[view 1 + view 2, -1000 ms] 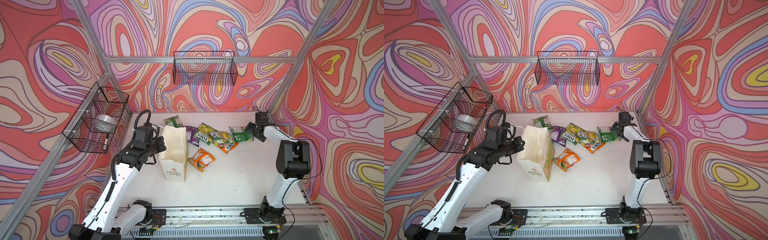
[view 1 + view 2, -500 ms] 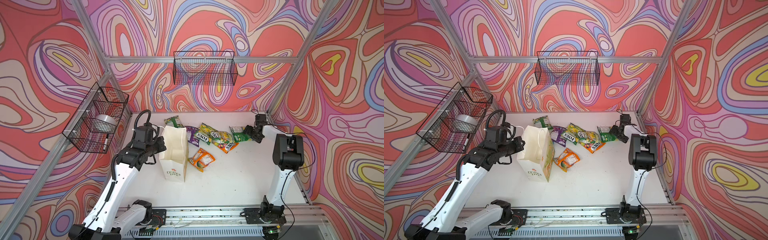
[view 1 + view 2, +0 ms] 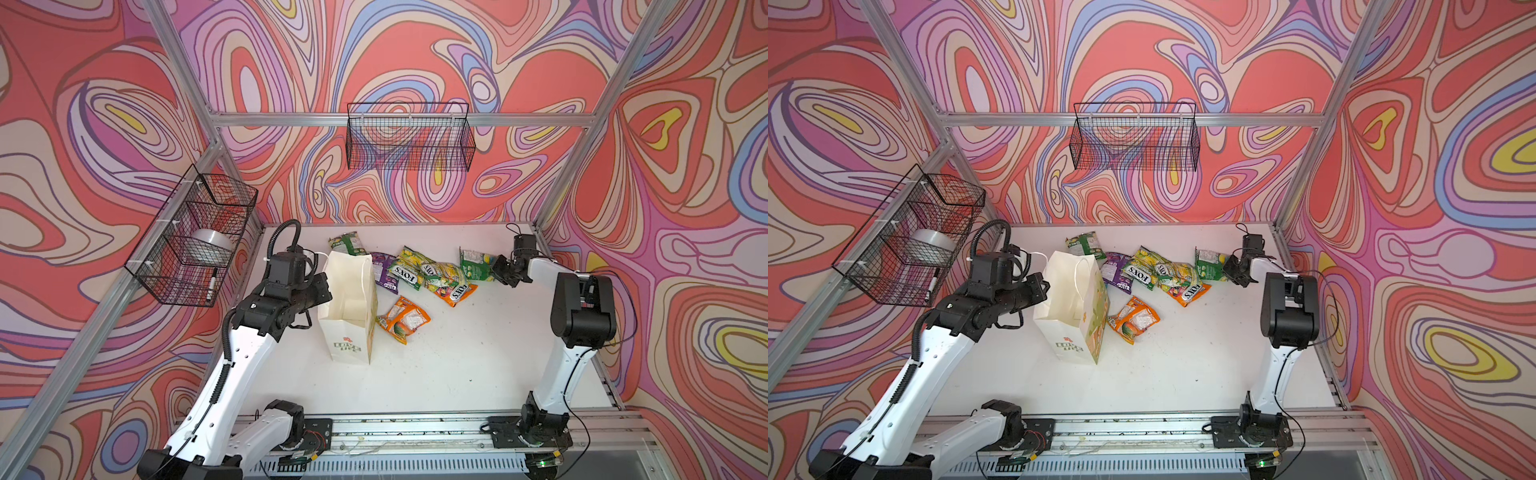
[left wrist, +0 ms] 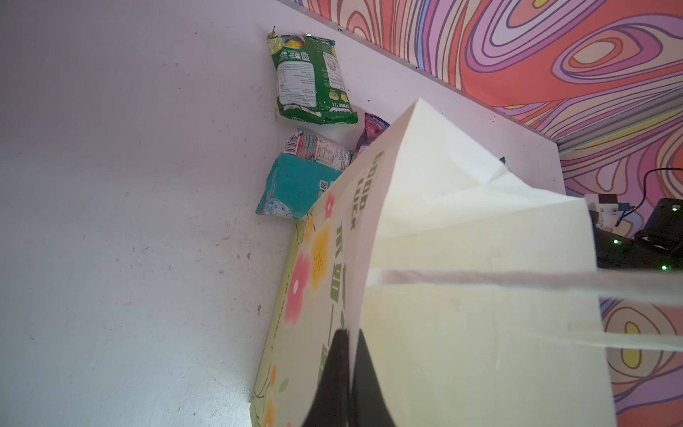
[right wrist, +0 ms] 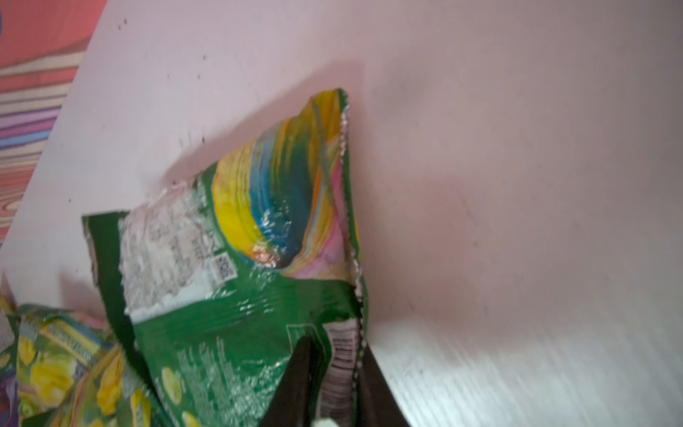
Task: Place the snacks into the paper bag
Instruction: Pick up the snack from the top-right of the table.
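Clamping green pouch (image 5: 240,314): right gripper (image 5: 332,351), plain only in wrist view.

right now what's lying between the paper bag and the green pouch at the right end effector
Between paper bag and green pouch: a purple pouch, yellow-green FOX'S pouches and an orange FOX'S pouch; both top views show it.

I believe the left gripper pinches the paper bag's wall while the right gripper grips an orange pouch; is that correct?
Not quite: the right wrist view shows the right gripper closed on the edge of a green pouch, not an orange one. The left gripper does pinch the wall of the paper bag.
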